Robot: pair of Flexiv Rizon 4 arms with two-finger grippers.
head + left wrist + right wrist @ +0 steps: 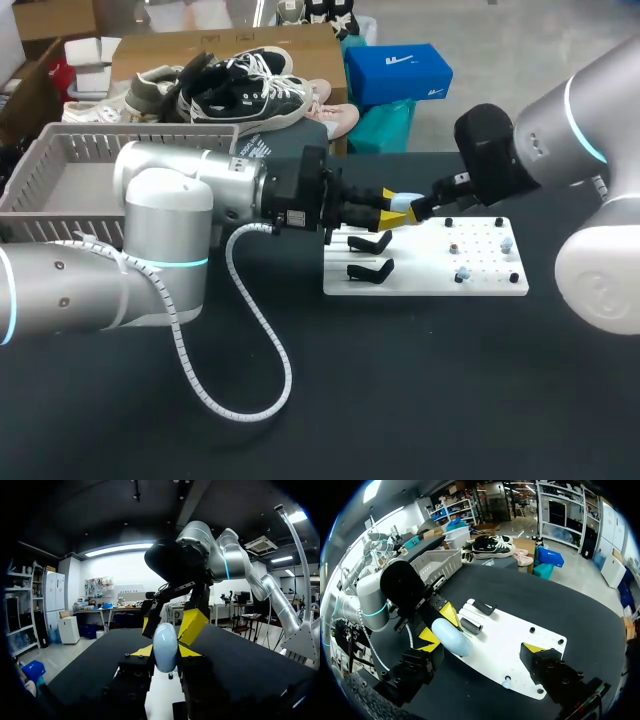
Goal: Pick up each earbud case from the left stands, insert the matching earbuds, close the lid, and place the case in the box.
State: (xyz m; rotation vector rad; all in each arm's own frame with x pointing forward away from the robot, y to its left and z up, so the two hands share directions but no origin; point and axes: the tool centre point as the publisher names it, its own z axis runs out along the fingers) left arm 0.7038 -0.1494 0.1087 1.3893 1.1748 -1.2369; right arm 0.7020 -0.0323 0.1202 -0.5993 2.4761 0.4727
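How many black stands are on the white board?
2, at the flat white board's left end: one black curved stand farther back, the other nearer the front. More may be hidden.

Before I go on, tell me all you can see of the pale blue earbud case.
The earbud case is a smooth, glossy, pale blue pebble, plastic by its look, with no open lid showing. It hangs over the white board's edge, clamped from two sides between the yellow tips of the left gripper. The open right gripper faces it closely; contact cannot be told.
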